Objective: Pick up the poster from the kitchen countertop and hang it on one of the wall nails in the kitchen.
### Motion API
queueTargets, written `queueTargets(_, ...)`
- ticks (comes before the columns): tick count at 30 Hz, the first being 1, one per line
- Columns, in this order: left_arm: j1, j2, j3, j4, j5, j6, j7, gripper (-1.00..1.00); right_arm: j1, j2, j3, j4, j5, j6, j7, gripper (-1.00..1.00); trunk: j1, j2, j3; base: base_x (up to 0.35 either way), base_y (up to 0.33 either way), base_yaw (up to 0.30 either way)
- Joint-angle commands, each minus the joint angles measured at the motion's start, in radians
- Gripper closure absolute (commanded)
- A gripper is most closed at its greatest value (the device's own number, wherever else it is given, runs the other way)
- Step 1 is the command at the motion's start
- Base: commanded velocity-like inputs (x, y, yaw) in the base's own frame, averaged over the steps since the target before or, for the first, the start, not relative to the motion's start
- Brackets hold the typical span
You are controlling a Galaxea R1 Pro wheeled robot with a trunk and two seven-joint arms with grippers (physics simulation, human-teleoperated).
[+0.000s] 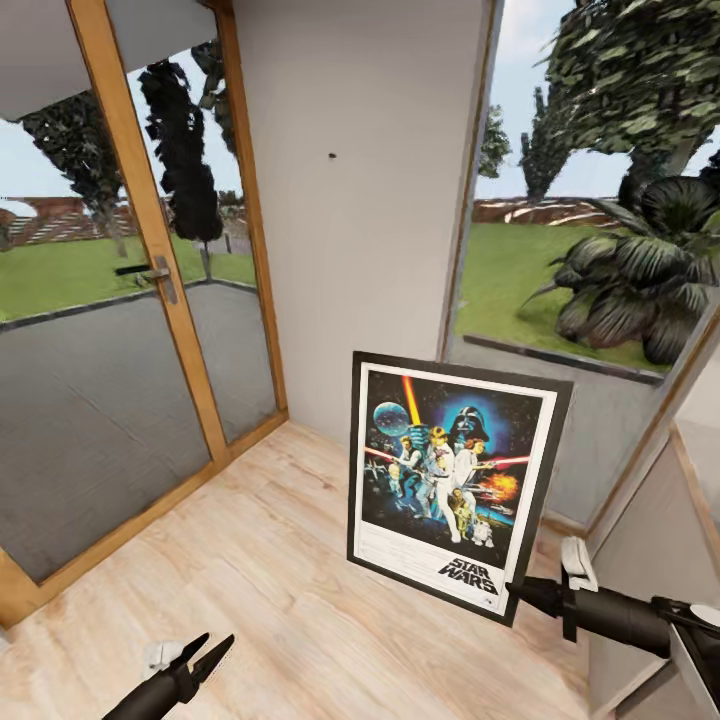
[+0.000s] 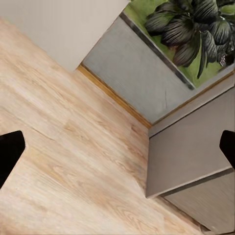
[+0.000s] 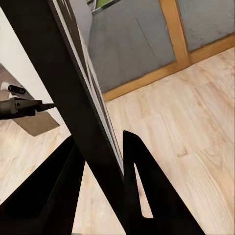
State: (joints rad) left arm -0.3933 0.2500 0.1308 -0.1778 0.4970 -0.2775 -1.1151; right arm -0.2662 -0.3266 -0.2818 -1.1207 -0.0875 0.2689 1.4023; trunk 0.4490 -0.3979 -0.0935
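Two right fingers (image 3: 139, 176) clamp the poster's (image 1: 450, 470) lower corner; left fingers (image 1: 190, 655) spread, empty.

The wall panel (image 1: 360, 230) stood bare around the nail (image 1: 331, 156) at 12 o'clock, with open air in front of it. The poster (image 1: 455, 480), held upright at 5 o'clock, blocked the panel's lower right. The door frame (image 1: 150, 230) closed off 10 o'clock, a cabinet (image 1: 650, 520) 4 o'clock. The floor (image 1: 250, 560) lay open.
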Motion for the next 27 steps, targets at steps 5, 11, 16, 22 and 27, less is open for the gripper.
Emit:
queueTargets(5, -0.002, 0.0, 0.004, 0.001, -0.003, -0.005, -0.003, -1.0, -0.001, 0.0, -0.002, -0.001, -0.003, 0.012, 0.004, 1.0, 0.001, -0.002, -0.002, 0.201, 0.316, 0.023)
queueTargets(11, -0.001, 0.0, 0.004, 0.001, -0.003, -0.005, -0.003, -1.0, 0.0, 0.001, -0.002, -0.001, -0.003, 0.01, 0.004, 1.0, 0.001, -0.002, -0.002, 0.201, 0.316, 0.001)
queueTargets(16, -0.002, 0.0, 0.004, 0.001, -0.003, -0.005, -0.003, -1.0, 0.001, 0.009, -0.002, -0.001, -0.003, 0.009, 0.004, 1.0, 0.001, -0.002, -0.002, 0.201, 0.316, 0.0)
queueTargets(22, -0.001, 0.0, 0.004, 0.001, -0.003, -0.004, -0.003, -1.0, 0.001, 0.011, -0.002, -0.001, -0.003, 0.009, 0.004, 1.0, 0.001, -0.002, -0.001, 0.201, 0.316, 0.0)
queueTargets(27, -0.001, 0.0, 0.004, 0.001, -0.003, -0.004, -0.003, -1.0, 0.001, 0.012, -0.002, -0.001, -0.003, 0.009, 0.004, 1.0, 0.001, -0.002, 0.005, 0.201, 0.316, 0.0)
